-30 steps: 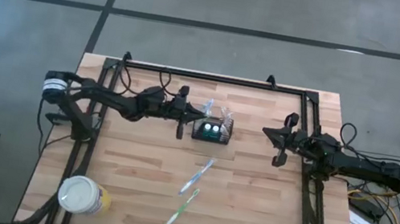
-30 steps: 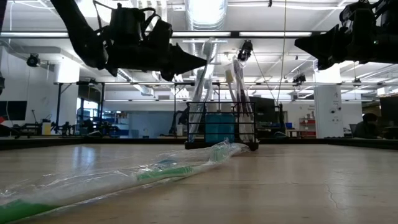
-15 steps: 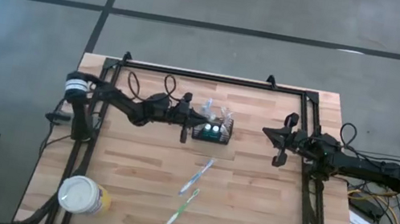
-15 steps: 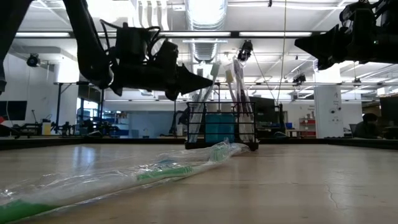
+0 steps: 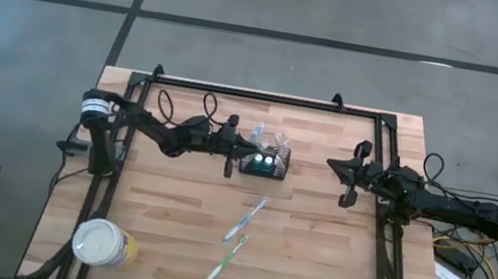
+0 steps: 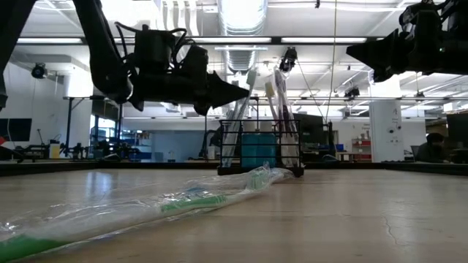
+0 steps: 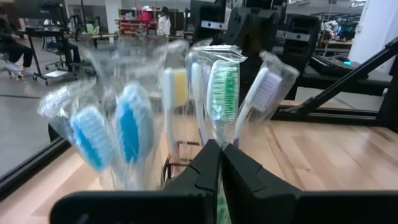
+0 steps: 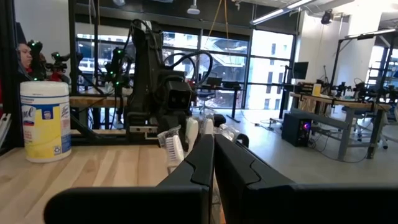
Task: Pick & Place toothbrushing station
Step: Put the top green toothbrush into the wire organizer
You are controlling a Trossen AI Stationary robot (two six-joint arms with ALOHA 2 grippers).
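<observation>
1. Half a second ago the picture from above looked almost the same. The left gripper (image 5: 236, 144) has not moved that I can see. In the low view it sits about as high as it did then.
2. One second ago the left arm's shoulder end was farther out to the table's left side. Now it is closer in, and the gripper is nearer the toothbrushing station (image 5: 264, 163).
3. The right gripper (image 5: 348, 180) is in the same spot as before, up in the air near the table's right edge.
4. The round tub (image 8: 44, 121) has a yellow label. It seems to say "Lysol", but the small words are too tiny to read.
5. The toothbrushing station is a little black caddy with open slots. It stands on the wooden table (image 5: 311, 251), near the middle of the back half. Wrapped toothbrushes (image 7: 222, 90) stand up in it.
6. The left gripper's tips are just beside the caddy's left side. In the low view they are up by the brush tops. I cannot tell if they touch the caddy.
7. The left gripper's fingers are pressed together and hold a wrapped toothbrush.
8. The right gripper's fingers are pressed together too, and it is well apart from the caddy.
9. Two more wrapped toothbrushes, a blue one (image 5: 245, 219) and a green one (image 5: 227, 260), lie flat on the table in front of the caddy.
</observation>
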